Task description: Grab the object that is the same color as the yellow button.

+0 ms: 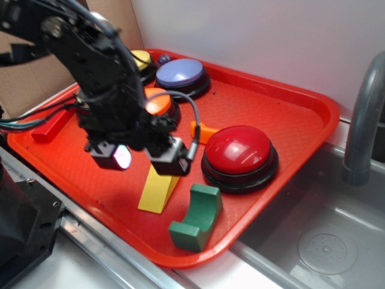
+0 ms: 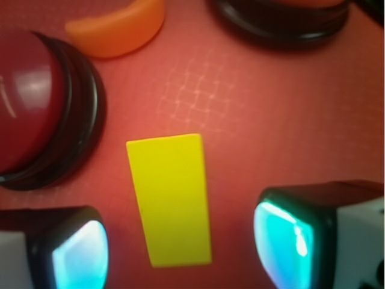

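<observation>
Glowing fingertip pads of my open black gripper straddle the solid yellow wedge block on the red plastic tray, its long axis running between them, so I'd descend straight

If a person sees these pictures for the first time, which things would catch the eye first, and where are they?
Probably the big red button at the right of the red tray, and the black arm whose open pincer hangs over the yellow wedge block. In the wrist view, the block lies between the two glowing fingertips, untouched. A green arch block sits near the tray's front edge.
</observation>
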Available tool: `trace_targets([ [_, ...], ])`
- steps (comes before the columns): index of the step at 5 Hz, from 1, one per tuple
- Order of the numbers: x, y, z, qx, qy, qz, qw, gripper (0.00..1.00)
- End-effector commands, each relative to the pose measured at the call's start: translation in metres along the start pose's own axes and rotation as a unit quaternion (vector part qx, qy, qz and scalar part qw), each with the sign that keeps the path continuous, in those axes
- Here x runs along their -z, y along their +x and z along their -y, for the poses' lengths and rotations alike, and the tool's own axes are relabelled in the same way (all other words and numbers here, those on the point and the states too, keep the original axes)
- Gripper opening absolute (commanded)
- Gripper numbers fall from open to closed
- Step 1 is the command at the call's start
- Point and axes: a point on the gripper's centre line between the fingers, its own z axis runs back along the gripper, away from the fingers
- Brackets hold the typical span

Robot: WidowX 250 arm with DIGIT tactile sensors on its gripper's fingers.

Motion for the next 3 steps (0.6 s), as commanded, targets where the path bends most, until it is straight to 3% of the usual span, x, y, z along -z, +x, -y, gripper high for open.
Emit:
trace_targets([
  [1, 0.0262, 0.0052, 0.0019, 0.000, 0.001, 0.001, 1.000, 1.00],
  [2, 0.0288, 0.0080, 0.0004, -0.009, 0.001, 0.001, 1.000, 1.00],
  [3, 0.0265, 0.0077, -0.0026, -0.011, -0.011, 0.009, 1.000, 0.05],
])
